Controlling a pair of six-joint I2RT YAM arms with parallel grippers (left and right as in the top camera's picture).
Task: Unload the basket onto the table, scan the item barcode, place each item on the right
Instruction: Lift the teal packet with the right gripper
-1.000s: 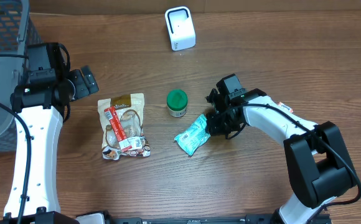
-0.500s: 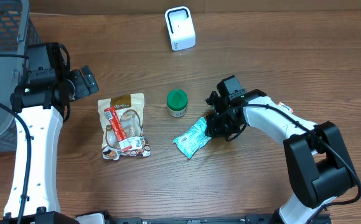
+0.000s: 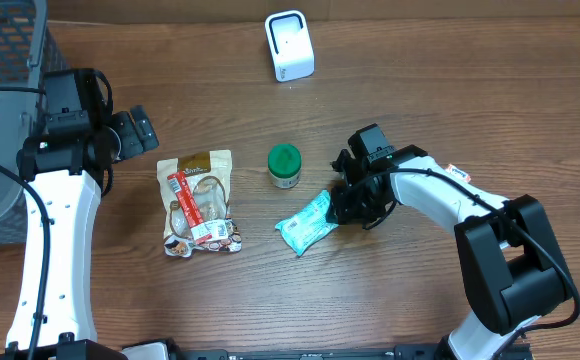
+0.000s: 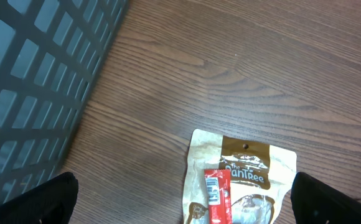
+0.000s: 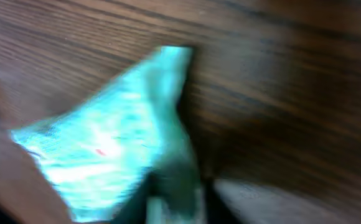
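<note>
Overhead, the right claw (image 3: 347,203) sits over one end of the teal packet (image 3: 305,222); the blurred wrist view leaves its grip unclear. The left claw (image 3: 137,131) stands wide, empty, a pouch (image 3: 199,203) just ahead.

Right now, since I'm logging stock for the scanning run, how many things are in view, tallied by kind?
Soft packs: 3 (tan pouch, red stick pack, teal packet)
Jars: 1 (green-lidded jar)
Scanners: 1 (white scanner)
Baskets: 1 (grey basket)
Other: 1 (small white-and-red item)
Total: 7
</note>
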